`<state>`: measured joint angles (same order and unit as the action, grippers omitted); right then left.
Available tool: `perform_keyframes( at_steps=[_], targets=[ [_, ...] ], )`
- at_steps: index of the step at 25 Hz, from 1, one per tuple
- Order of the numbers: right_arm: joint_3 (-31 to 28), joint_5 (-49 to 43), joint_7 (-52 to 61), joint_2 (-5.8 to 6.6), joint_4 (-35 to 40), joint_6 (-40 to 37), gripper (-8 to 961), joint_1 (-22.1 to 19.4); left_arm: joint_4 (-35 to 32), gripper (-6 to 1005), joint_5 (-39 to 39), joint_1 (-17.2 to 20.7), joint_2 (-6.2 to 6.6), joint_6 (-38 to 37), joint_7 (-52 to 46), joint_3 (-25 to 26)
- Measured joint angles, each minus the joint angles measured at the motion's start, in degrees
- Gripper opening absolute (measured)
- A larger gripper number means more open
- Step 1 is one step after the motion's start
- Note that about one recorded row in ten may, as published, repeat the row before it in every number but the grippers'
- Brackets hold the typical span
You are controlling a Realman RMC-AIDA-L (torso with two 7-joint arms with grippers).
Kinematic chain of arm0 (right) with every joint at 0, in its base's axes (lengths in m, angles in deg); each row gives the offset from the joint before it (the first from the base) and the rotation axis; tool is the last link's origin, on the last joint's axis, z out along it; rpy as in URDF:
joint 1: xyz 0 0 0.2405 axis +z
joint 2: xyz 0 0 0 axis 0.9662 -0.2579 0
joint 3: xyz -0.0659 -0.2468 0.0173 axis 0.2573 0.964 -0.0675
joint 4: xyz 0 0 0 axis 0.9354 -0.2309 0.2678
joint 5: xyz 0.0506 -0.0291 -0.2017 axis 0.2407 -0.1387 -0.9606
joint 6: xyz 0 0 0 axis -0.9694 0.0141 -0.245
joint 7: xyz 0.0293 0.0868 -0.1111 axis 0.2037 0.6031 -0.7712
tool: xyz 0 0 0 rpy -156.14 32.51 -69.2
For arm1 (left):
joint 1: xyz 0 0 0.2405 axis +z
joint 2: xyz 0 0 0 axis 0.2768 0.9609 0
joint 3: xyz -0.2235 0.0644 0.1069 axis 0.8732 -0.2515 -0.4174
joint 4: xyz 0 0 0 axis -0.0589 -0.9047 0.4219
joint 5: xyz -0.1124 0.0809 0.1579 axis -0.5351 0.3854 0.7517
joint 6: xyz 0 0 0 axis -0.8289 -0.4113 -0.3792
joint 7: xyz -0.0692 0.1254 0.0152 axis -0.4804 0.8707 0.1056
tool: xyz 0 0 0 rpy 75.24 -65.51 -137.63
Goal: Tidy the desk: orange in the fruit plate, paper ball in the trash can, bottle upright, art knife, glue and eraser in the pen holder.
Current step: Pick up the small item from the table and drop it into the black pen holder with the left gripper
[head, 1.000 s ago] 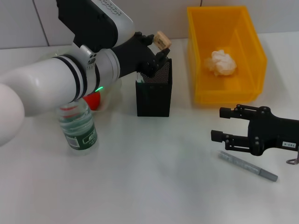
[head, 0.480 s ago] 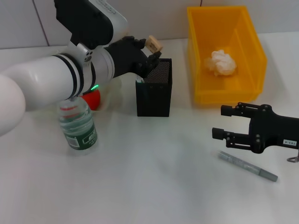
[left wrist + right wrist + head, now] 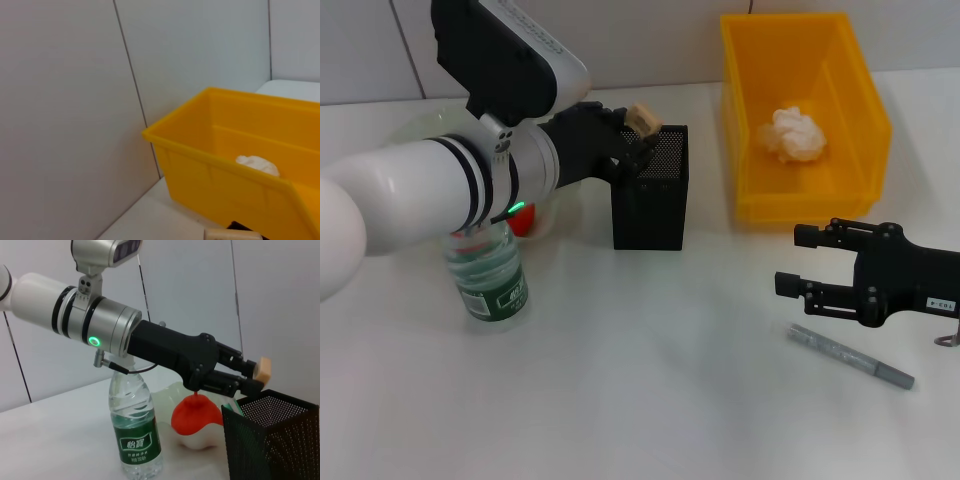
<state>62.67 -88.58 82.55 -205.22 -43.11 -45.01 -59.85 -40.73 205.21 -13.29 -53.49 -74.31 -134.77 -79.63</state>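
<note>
I see the left tool [image 3: 638, 128] clamped on the eraser [image 3: 643, 119] above the pen holder [image 3: 651, 200] rim. The right tool [image 3: 798, 263] hangs spread apart above the worktop [image 3: 650, 380], beside the art knife [image 3: 850, 356].

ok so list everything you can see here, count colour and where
eraser: 1, tan, held above pen holder's rim
pen holder: 1, black mesh, centre
trash can: 1, yellow-orange, back right
paper ball: 1, white, inside trash can
bottle: 1, clear with green label, upright, left
orange: 1, red-orange, in fruit plate
fruit plate: 1, pale green, behind bottle
pen: 1, grey, lying front right
left pincer: 1, black, gripping eraser
right pincer: 1, black, open, beside pen
</note>
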Motion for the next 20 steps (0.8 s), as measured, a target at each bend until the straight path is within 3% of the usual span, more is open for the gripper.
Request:
perform_keyframes(
  at_steps=[15,20],
  targets=[
    [0.0,0.01,0.0,0.0,-0.18,0.0,709,0.0,-1.6,411,0.45,-0.71,-0.09,-2.47,0.61,-0.11],
    [0.0,0.01,0.0,0.0,-0.18,0.0,709,0.0,-1.6,548,0.51,-0.79,-0.09,-2.38,0.61,-0.11]
  ],
)
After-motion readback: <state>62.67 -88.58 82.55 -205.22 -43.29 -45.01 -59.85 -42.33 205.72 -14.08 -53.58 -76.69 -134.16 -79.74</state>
